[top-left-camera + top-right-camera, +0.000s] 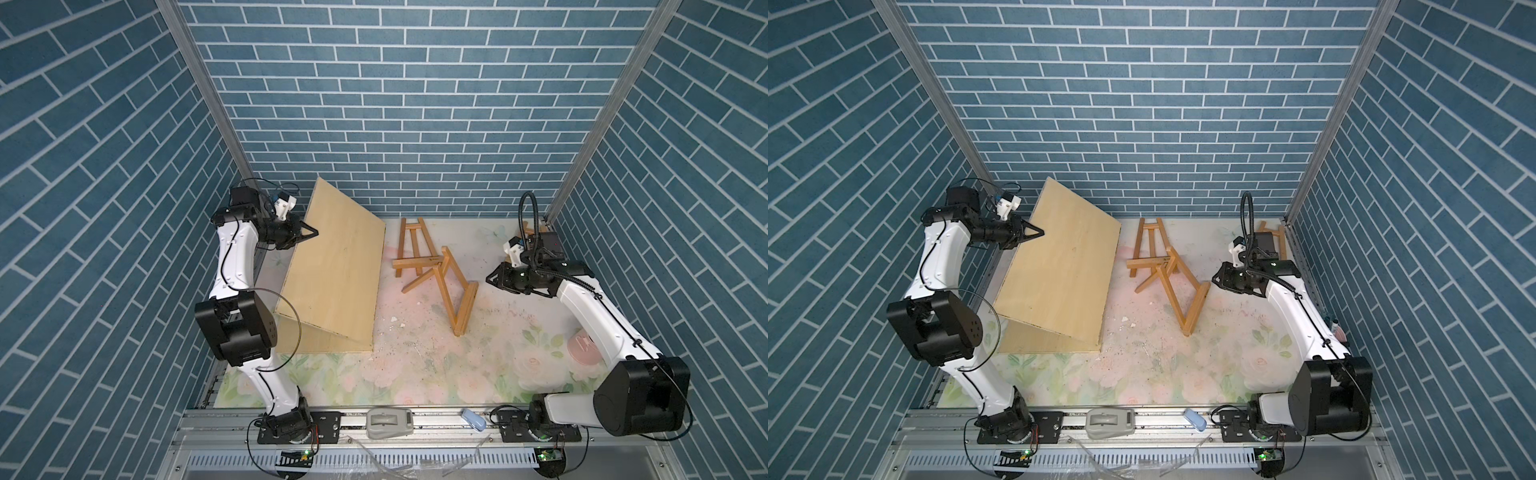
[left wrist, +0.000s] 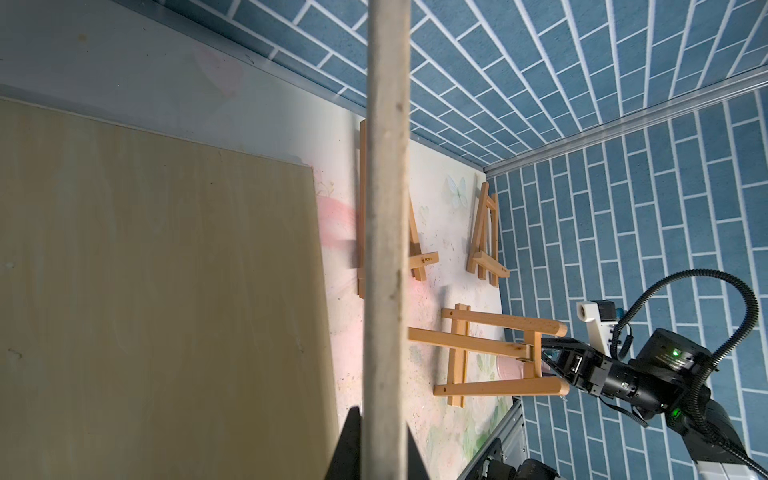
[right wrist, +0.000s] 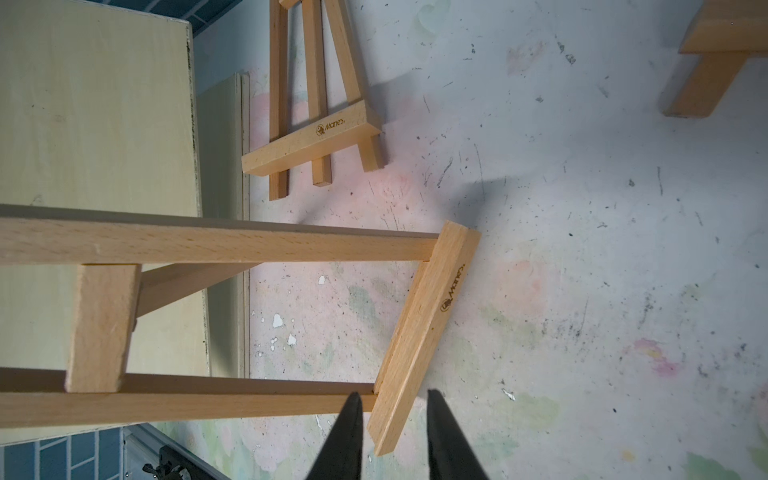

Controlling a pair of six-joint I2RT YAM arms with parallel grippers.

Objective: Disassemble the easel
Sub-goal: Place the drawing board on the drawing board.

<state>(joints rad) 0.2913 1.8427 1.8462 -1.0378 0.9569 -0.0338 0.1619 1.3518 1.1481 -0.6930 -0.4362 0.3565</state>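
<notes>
The easel (image 1: pixel 466 308) sits splayed open, central on the tabletop (image 1: pixel 415 365). I'd seat the right pincer (image 3: pixel 392 401), slightly apart and empty at the bottom ledge (image 3: pixel 428 316), squarely before pulling along the legs. It is pale beech, with a logo stamped on the ledge. The left pincer (image 1: pixel 313 234) is clamped on the sloped board (image 1: pixel 332 270), at its top edge.
</notes>
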